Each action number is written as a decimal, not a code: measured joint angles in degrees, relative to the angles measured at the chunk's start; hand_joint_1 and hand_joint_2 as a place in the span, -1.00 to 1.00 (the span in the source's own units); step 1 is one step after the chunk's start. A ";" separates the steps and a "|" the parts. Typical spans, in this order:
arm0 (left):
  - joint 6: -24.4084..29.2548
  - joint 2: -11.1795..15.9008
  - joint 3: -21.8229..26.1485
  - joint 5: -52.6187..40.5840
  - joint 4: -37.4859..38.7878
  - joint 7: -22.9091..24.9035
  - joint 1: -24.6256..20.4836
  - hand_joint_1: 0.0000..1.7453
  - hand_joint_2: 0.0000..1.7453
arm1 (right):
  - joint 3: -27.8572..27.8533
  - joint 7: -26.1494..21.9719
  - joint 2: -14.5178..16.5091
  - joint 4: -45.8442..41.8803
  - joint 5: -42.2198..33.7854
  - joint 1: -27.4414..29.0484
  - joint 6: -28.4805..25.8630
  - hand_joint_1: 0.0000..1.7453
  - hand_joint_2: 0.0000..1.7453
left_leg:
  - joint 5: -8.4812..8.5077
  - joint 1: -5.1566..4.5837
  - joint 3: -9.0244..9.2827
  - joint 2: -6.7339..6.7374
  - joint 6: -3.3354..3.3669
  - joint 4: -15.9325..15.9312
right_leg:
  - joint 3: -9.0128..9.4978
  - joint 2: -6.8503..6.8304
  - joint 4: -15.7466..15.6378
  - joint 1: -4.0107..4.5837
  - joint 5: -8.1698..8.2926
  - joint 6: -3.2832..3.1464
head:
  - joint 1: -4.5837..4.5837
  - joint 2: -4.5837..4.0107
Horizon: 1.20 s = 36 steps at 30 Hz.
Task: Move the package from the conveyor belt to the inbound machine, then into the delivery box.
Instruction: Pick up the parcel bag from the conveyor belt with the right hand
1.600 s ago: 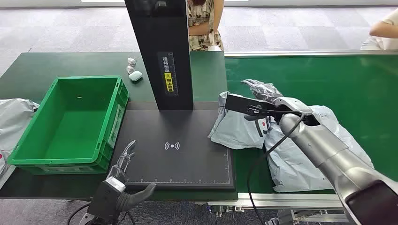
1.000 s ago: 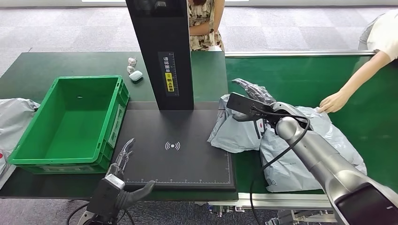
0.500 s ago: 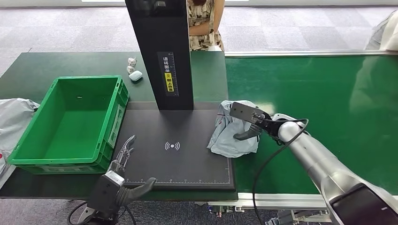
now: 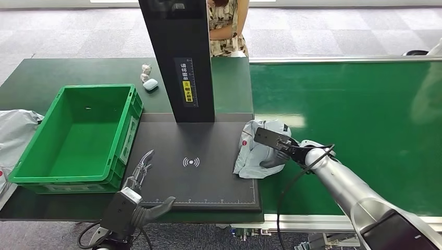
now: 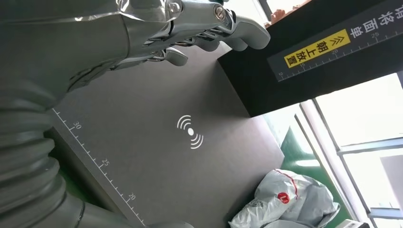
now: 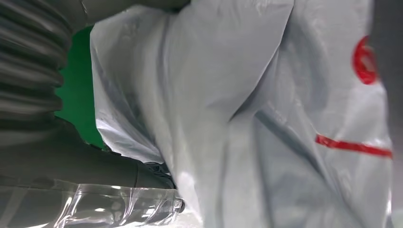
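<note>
A crumpled grey package [image 4: 254, 152] with a red mark lies across the right edge of the inbound machine's black plate [image 4: 193, 179], partly on the green conveyor belt [image 4: 354, 120]. My right hand [image 4: 280, 149] grips its belt-side end; in the right wrist view the bag [image 6: 266, 118] presses against the thumb [image 6: 95, 171]. My left hand [image 4: 136, 191] hovers open over the plate's near left corner, fingers spread, holding nothing. In the left wrist view the hand [image 5: 157, 28] sits above the plate [image 5: 157, 142], with the package [image 5: 285, 199] far across it. The green delivery box [image 4: 94, 87] stands left of the plate.
The machine's black tower [image 4: 180, 57] rises at the plate's back edge. Another grey bag [image 4: 15, 130] lies left of the box. An earbud case [image 4: 150, 84] sits behind the box. One person [image 4: 226, 26] stands behind the tower; another's sleeve [image 4: 437, 49] is at the far right.
A person's hand reached in and the larger grey package left the belt. My right hand came down and closed on the smaller package, bunching it. My left hand hardly moved.
</note>
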 joint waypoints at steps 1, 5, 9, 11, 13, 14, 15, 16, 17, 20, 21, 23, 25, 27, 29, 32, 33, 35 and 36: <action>-0.04 -0.01 -0.02 -0.07 0.03 0.12 -0.04 -1.00 1.00 | 0.20 0.26 0.15 0.24 0.41 0.16 -0.45 1.00 1.00 | 0.00 0.00 0.01 0.02 0.00 0.00 | 0.01 0.02 0.00 0.00 0.00 0.00 | 0.00 0.00; -0.22 -0.04 -0.04 -0.41 0.03 0.78 -0.14 -1.00 1.00 | 0.58 1.27 0.91 1.23 1.68 0.45 -2.67 1.00 1.00 | 0.00 0.00 0.13 0.06 0.00 0.00 | 0.10 0.07 -0.01 0.00 0.00 0.00 | 0.00 0.00; -0.30 -0.09 -0.04 -0.61 0.04 1.03 -0.17 -1.00 1.00 | 0.57 1.65 1.23 1.83 2.29 0.92 -5.15 1.00 1.00 | 0.00 0.00 0.23 0.09 0.00 0.00 | 0.19 0.08 -0.01 0.00 0.01 0.00 | 0.00 0.00; -0.33 -0.09 -0.04 -0.70 0.05 1.07 -0.17 -1.00 1.00 | 0.49 1.68 1.23 1.93 2.39 1.34 -6.51 1.00 1.00 | 0.00 0.00 0.27 0.12 0.00 0.00 | 0.22 0.11 -0.01 0.00 0.01 -0.01 | 0.00 0.00; -0.35 -0.11 -0.04 -0.78 0.07 1.10 -0.17 -1.00 1.00 | 0.17 1.59 1.23 1.92 2.29 1.94 -8.98 1.00 1.00 | 0.00 0.00 0.28 0.14 0.00 0.00 | 0.23 0.13 -0.01 0.00 0.02 -0.02 | 0.00 0.00; -0.35 -0.13 -0.04 -0.82 0.08 1.10 -0.16 -1.00 1.00 | -0.11 1.50 1.24 1.90 2.23 2.26 -10.53 1.00 1.00 | 0.00 0.00 0.28 0.14 0.00 0.00 | 0.23 0.13 -0.01 0.00 0.02 -0.02 | 0.00 0.00; -0.36 -0.16 -0.04 -0.86 0.08 1.10 -0.16 -1.00 1.00 | -0.47 1.39 1.25 1.85 2.18 2.59 -12.06 1.00 1.00 | 0.00 0.00 0.28 0.14 0.00 0.00 | 0.23 0.13 -0.01 0.00 0.02 -0.02 | 0.00 0.00; -0.35 -0.20 -0.04 -0.90 0.08 1.10 -0.16 -1.00 1.00 | -0.98 1.18 1.25 1.69 2.04 3.00 -13.85 1.00 1.00 | 0.00 0.00 0.28 0.13 0.00 0.00 | 0.22 0.13 -0.01 0.00 0.02 -0.03 | 0.00 0.00; -0.35 -0.26 -0.04 -0.94 0.08 1.10 -0.15 -1.00 1.00 | -1.59 0.85 1.25 1.45 1.84 3.47 -15.78 1.00 1.00 | 0.00 0.00 0.27 0.12 0.00 0.00 | 0.22 0.12 -0.01 0.00 0.02 -0.03 | 0.00 0.00; -0.33 -0.45 -0.04 -1.21 0.08 1.10 -0.14 -1.00 1.00 | -4.38 -1.14 1.26 0.04 0.33 5.21 -22.70 1.00 1.00 | 0.00 0.00 0.22 0.10 0.00 0.00 | 0.19 0.11 0.00 0.00 0.02 -0.03 | -0.01 0.00; -0.32 -0.50 -0.04 -1.30 0.08 1.10 -0.13 -1.00 1.00 | -5.42 -2.00 1.26 -0.52 -0.41 5.73 -24.60 1.00 1.00 | 0.01 0.00 0.20 0.09 0.00 0.00 | 0.17 0.10 0.00 0.00 0.02 -0.03 | -0.01 0.00; -0.30 -0.58 -0.04 -1.34 0.08 1.10 -0.14 -1.00 1.00 | -6.65 -3.05 1.27 -1.22 -1.42 6.31 -26.48 1.00 1.00 | 0.01 0.00 0.17 0.07 0.00 0.00 | 0.14 0.08 0.00 0.00 0.02 -0.03 | -0.01 0.00; -0.29 -0.60 -0.04 -1.34 0.08 1.10 -0.14 -1.00 1.00 | -6.90 -3.32 1.27 -1.38 -1.68 6.42 -26.83 1.00 1.00 | 0.01 0.00 0.16 0.06 0.00 0.00 | 0.14 0.07 0.00 0.00 0.02 -0.03 | 0.00 0.00; 0.04 -0.63 -0.04 -1.39 0.29 0.86 -0.15 -1.00 1.00 | -12.54 -7.43 1.05 -4.57 -6.27 7.58 -29.44 1.00 1.00 | 0.01 -0.01 0.06 0.02 0.00 0.01 | 0.06 0.03 0.00 -0.01 0.02 -0.03 | 0.00 0.00; 0.42 -0.66 -0.04 -1.38 0.60 0.47 -0.18 -1.00 1.00 | -19.53 -12.27 0.71 -8.48 -11.94 8.75 -32.05 1.00 1.00 | 0.02 -0.02 -0.07 -0.02 0.00 0.01 | -0.03 -0.01 0.00 -0.02 0.02 -0.02 | 0.01 0.00; 0.45 -0.66 -0.03 -1.31 0.90 0.01 -0.35 -1.00 1.00 | -23.37 -14.70 0.41 -10.89 -15.30 8.64 -32.64 1.00 1.00 | 0.01 -0.02 -0.09 -0.01 0.00 0.01 | -0.05 0.00 0.00 -0.02 0.02 -0.02 | 0.00 0.00; 0.45 -0.66 -0.02 -1.30 0.97 -0.12 -0.48 -1.00 1.00 | -24.41 -15.40 0.37 -11.63 -16.24 8.53 -32.87 1.00 1.00 | 0.01 -0.02 -0.09 -0.01 0.00 0.01 | -0.05 0.01 0.00 -0.02 0.02 -0.02 | 0.00 0.00; 0.45 -0.69 -0.02 -1.28 1.09 -0.22 -0.80 -1.00 1.00 | -25.69 -16.15 0.36 -12.81 -17.40 8.31 -33.12 1.00 1.00 | 0.01 -0.02 -0.08 -0.01 0.00 0.01 | -0.06 0.01 0.00 -0.02 0.02 -0.02 | 0.00 0.00; 0.45 -0.73 -0.02 -1.27 1.21 -0.23 -0.96 -1.00 1.00 | -26.14 -16.27 0.36 -13.46 -17.79 8.22 -33.20 1.00 1.00 | 0.02 -0.02 -0.09 -0.01 0.00 0.01 | -0.07 0.00 0.00 -0.02 0.03 -0.02 | 0.00 0.00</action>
